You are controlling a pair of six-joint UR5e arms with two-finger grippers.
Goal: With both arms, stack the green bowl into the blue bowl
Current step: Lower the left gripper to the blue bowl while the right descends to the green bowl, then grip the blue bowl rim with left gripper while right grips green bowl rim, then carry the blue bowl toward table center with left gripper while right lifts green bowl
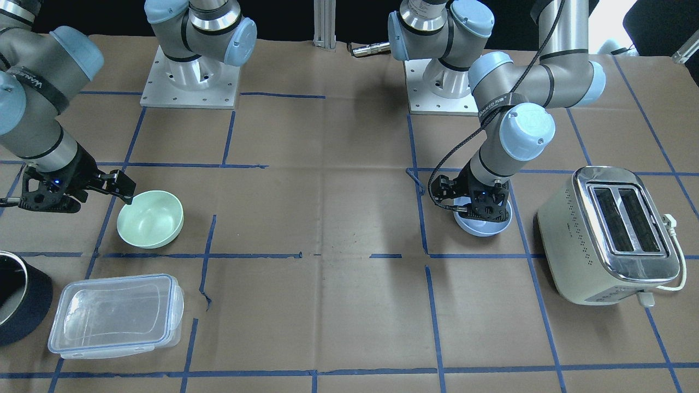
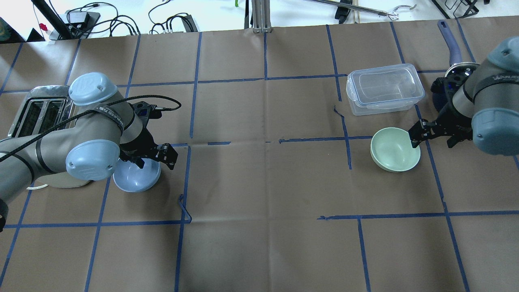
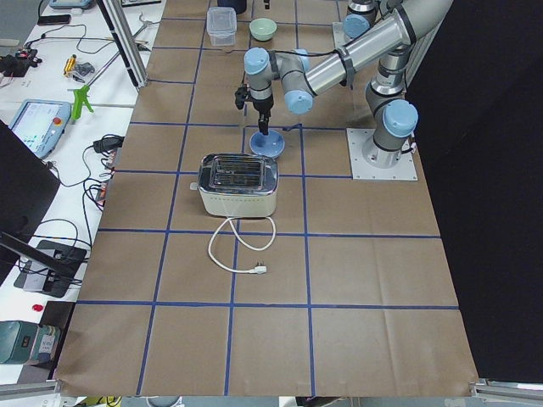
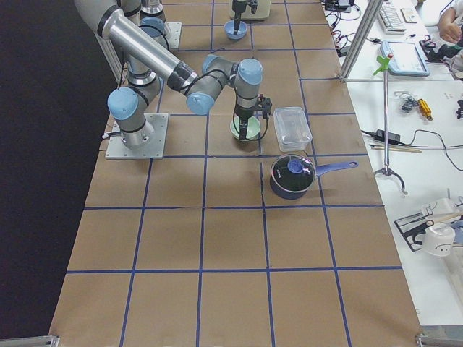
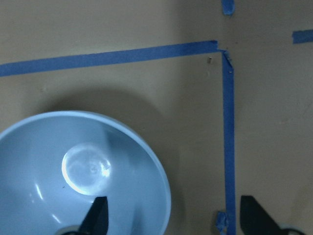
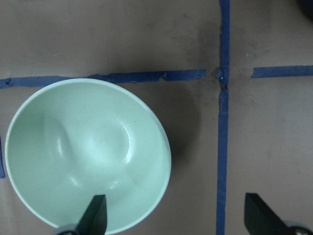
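Both wide open, empty: my right gripper (image 6: 172, 208) straddles the green bowl (image 6: 88, 152) rim, left gripper (image 5: 171, 208) the blue bowl (image 5: 83, 171) rim.

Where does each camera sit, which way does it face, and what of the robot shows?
Front: across the table, facing the robot; left arm, right arm, bases.
Overhead: behind the robot, looking forward and down; both arms; shares green bowl and blue bowl with front.
Left side: table end nearer the toaster; left arm nearest.
Right side: opposite end, nearer the pot; right arm nearest.
Left wrist: down on the blue bowl; fingertips.
Right wrist: down on the green bowl; fingertips.
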